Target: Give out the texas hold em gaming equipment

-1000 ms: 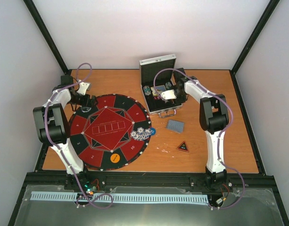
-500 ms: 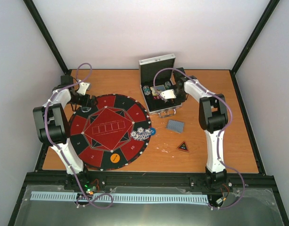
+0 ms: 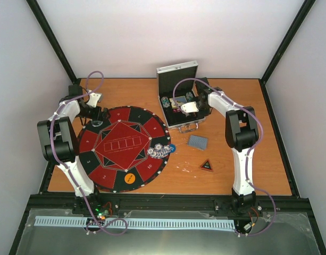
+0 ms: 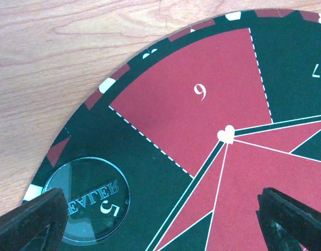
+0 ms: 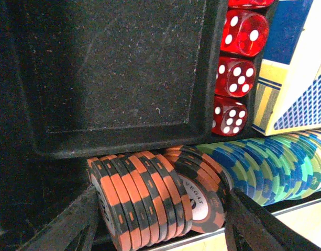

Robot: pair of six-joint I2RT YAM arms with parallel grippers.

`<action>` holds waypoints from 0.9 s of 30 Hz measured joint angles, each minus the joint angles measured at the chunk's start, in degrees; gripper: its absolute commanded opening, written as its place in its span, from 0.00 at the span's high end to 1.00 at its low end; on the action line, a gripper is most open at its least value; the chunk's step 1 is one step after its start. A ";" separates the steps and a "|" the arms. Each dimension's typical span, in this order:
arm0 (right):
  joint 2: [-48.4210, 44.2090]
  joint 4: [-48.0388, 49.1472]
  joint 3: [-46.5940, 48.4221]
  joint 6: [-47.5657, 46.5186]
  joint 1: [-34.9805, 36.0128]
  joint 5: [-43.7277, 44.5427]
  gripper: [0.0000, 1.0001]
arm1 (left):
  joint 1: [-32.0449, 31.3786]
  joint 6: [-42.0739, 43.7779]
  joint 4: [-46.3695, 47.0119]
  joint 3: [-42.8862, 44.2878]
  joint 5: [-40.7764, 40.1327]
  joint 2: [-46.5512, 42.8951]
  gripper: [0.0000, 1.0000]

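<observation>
Reaching into the silver case (image 3: 177,71) with the right pincer (image 5: 163,214), straddling a row of orange-black chips (image 5: 144,198) in their slot; cannot tell whether clamped or merely flanking. Holding the left pincer (image 4: 160,219) spread wide over the clear dealer disc (image 4: 92,201) on the mat (image 4: 191,115). Other chips (image 3: 160,150) heaped at the mat's rim, cards (image 3: 198,142) and triangle marker (image 3: 206,166) on the counter (image 3: 248,159). Probably calls next for a firm squeeze and straight lift.

overhead spans table (image 3: 242,164); left wrist close on mat (image 4: 202,104), right in case (image 5: 123,68)
</observation>
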 measured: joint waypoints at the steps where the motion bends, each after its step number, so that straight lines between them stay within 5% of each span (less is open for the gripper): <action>1: -0.11 0.07 -0.17 0.00 0.00 -0.04 0.35 | 0.00 0.00 0.00 0.00 0.00 0.00 0.00; 17: -0.46 -2.38 0.92 1.49 0.15 0.13 0.55 | 0.00 0.02 0.00 0.00 -0.04 0.00 0.00; 27: -0.44 -1.86 0.55 1.84 0.55 1.25 0.42 | 0.00 0.02 0.00 0.00 -0.04 0.00 0.00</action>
